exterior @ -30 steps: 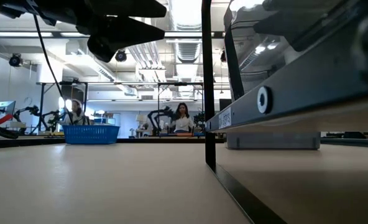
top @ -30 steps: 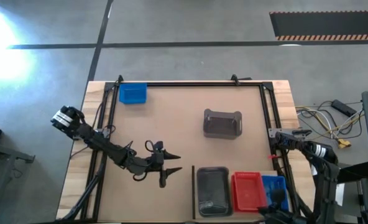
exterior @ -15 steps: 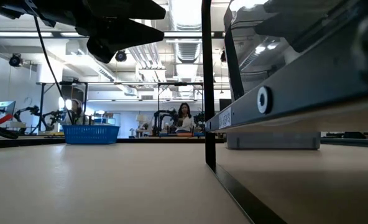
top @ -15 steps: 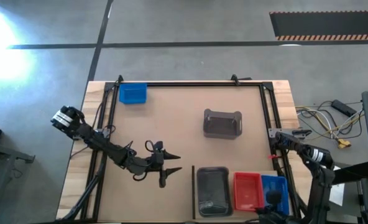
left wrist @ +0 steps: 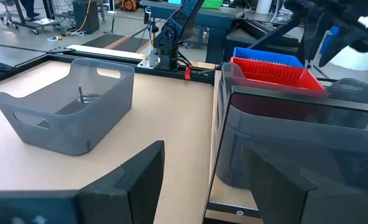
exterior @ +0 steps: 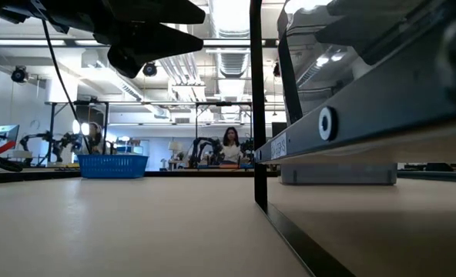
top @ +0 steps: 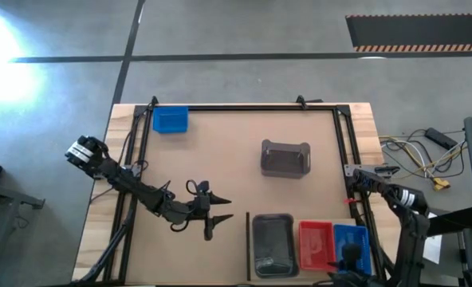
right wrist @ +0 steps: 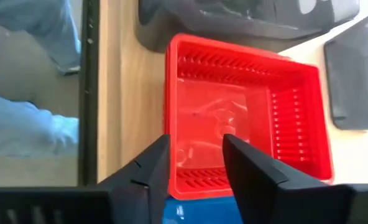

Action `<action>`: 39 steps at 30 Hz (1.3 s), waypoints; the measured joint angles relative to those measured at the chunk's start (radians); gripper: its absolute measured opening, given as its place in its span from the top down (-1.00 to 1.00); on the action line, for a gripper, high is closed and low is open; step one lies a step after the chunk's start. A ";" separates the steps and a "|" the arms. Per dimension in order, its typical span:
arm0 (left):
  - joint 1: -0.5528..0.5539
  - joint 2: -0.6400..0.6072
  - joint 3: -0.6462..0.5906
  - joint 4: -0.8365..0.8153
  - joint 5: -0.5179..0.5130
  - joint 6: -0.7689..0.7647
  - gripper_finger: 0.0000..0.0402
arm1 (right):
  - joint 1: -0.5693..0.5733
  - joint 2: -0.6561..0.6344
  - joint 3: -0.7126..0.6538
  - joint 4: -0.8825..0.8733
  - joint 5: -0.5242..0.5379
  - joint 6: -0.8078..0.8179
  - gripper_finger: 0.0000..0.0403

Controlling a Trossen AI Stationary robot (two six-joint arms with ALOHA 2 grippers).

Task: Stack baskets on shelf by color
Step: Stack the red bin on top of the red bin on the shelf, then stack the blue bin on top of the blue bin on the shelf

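Baskets sit side by side on the shelf [top: 320, 219]: grey [top: 273, 243], red [top: 316, 244], blue [top: 349, 241] by the edge. My right hand [top: 352, 257] is above the blue, fingers apart. My left hand [top: 214, 215] waits open over bare worktop [top: 220, 159].

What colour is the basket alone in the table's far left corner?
Blue basket; clearest in the high view.

R tool [top: 349, 257] partly off-frame.
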 joint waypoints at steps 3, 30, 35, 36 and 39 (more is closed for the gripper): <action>0.000 0.000 0.000 0.000 0.000 0.000 0.01 | -0.015 -0.012 0.000 0.015 0.017 0.028 0.23; 0.000 0.000 0.000 0.006 0.008 -0.001 0.01 | -0.200 -0.021 -0.056 0.215 -0.057 -0.148 0.56; 0.000 0.000 0.000 0.006 0.008 -0.001 0.01 | -0.200 -0.028 -0.056 0.188 -0.052 -0.137 0.54; 0.000 -0.001 0.000 0.006 0.008 -0.001 0.01 | -0.200 -0.030 -0.056 0.173 -0.050 -0.123 0.54; 0.003 -0.034 0.003 -0.011 0.007 -0.017 0.01 | -0.200 -0.039 -0.056 0.123 -0.047 -0.097 0.55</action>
